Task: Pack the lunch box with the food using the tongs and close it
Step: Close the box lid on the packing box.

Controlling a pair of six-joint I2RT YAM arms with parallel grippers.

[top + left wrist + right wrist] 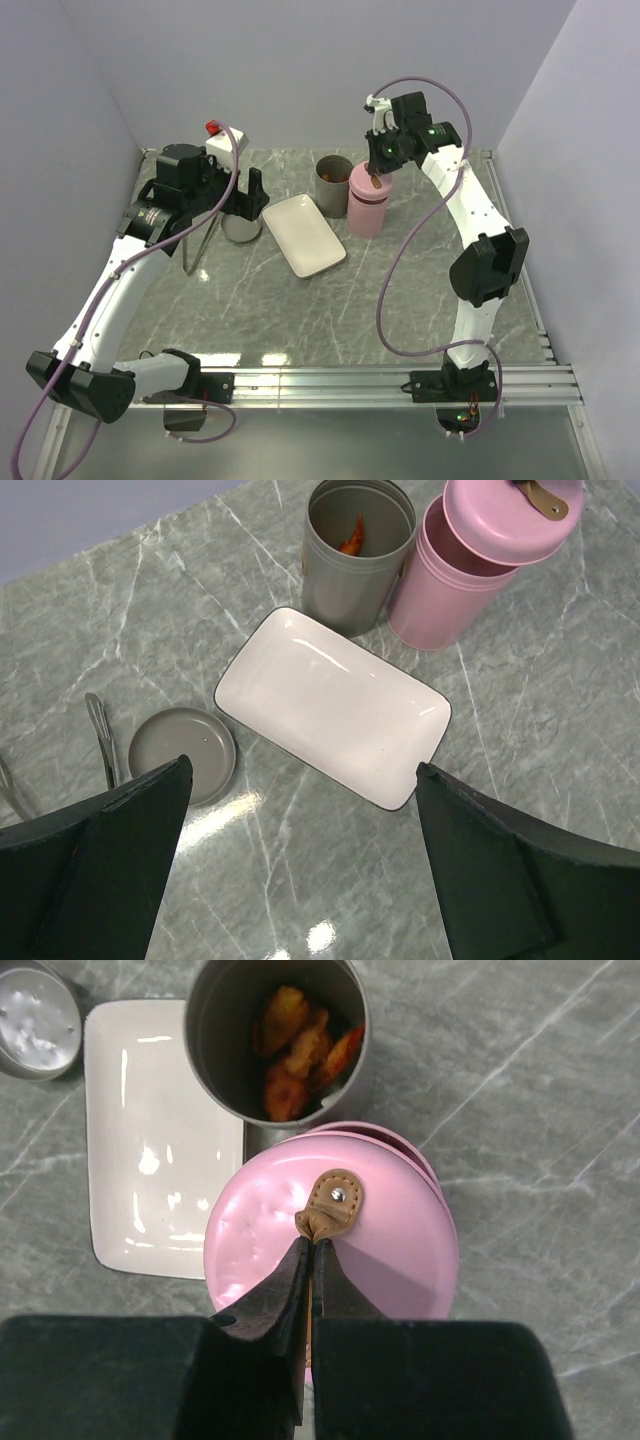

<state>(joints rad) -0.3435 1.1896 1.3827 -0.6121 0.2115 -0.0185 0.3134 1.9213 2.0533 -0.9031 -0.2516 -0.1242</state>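
One pink-lid strap (331, 1204) clamped in right hand (310, 1247), lunch box (214, 1044) just beyond; left hand (302, 775) apart.

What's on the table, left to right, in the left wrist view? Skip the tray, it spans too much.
tongs → grey lid → grey canister with food inside → pink canister, with the pink lid on top of it

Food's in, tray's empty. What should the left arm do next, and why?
Probably lower the open left gripper onto the grey lid lying beside the tongs: the food sits in the lunch box, the white tray is bare, and the box has no lid on.
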